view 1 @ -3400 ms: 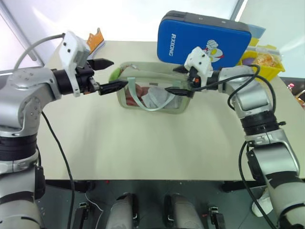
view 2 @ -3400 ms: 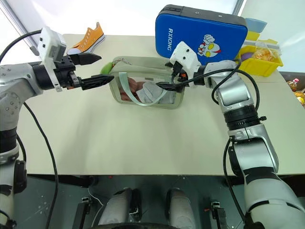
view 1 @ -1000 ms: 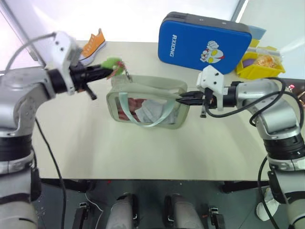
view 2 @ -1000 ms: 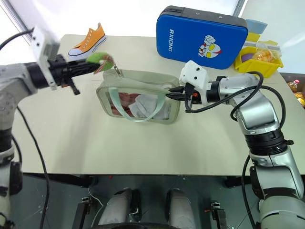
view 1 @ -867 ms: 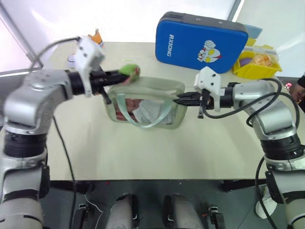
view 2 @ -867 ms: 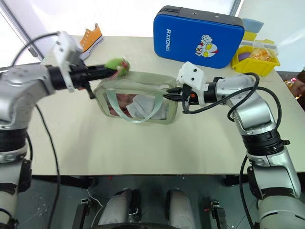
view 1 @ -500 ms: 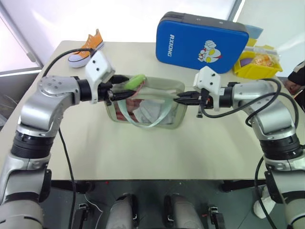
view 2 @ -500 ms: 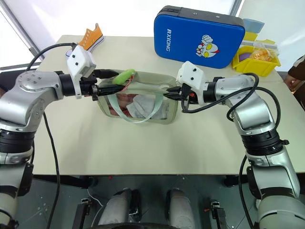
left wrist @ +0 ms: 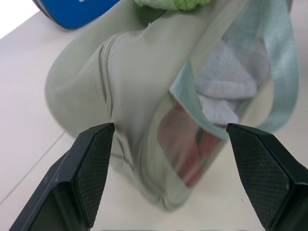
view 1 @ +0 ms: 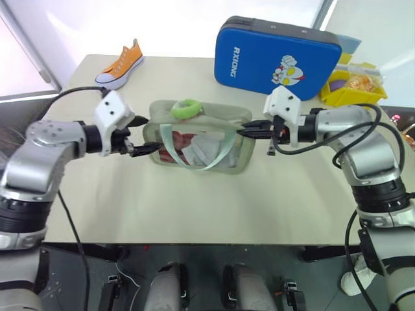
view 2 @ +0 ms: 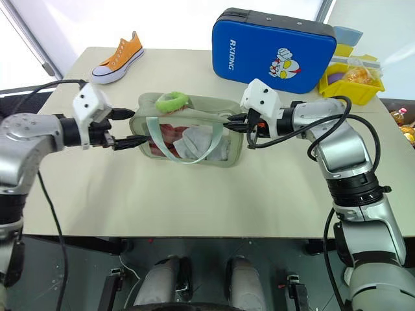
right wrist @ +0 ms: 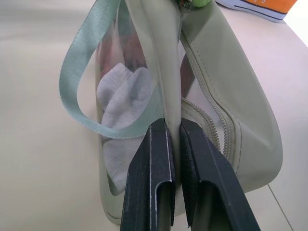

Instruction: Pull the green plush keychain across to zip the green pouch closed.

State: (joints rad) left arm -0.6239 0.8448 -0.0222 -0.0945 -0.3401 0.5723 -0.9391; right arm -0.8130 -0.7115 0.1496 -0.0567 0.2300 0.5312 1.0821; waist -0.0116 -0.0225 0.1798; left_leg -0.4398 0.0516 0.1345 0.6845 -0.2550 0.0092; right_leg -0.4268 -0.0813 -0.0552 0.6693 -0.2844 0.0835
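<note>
From the head camera, the pale sage-green rectangular pouch with clear plastic sides [view 1: 198, 136] stands upright on the beige table [view 1: 194, 201], its long axis running across the picture from the robot's left to its right, its unzipped top edge facing up and its mint strap handle drooping over the near clear side. The small lime-green fuzzy ring-shaped keychain [view 1: 186, 108] lies flat on top of the pouch, toward its left end. The left gripper [view 1: 148, 134] sits just beside that left end with its two black fingers spread apart, one above the other, holding nothing; the keychain lies up and to the right of it, apart from both fingers. The right gripper [view 1: 244, 131] meets the pouch's right end with its fingers pressed together on the edge of the fabric. Behind the pouch stands a blue hard case with a cartoon figure [view 1: 275, 57], an orange sneaker-shaped toy [view 1: 120, 63] lies at the far left of the table, and a yellow bin [view 1: 355, 87] sits at the far right. In the left wrist view, the two fingers stand wide on either side of the pouch's rounded end, clear of it. In the right wrist view, the fingers [right wrist: 151, 183] pinch a thin fold of the pouch's end, with the zipper running away along the top.
</note>
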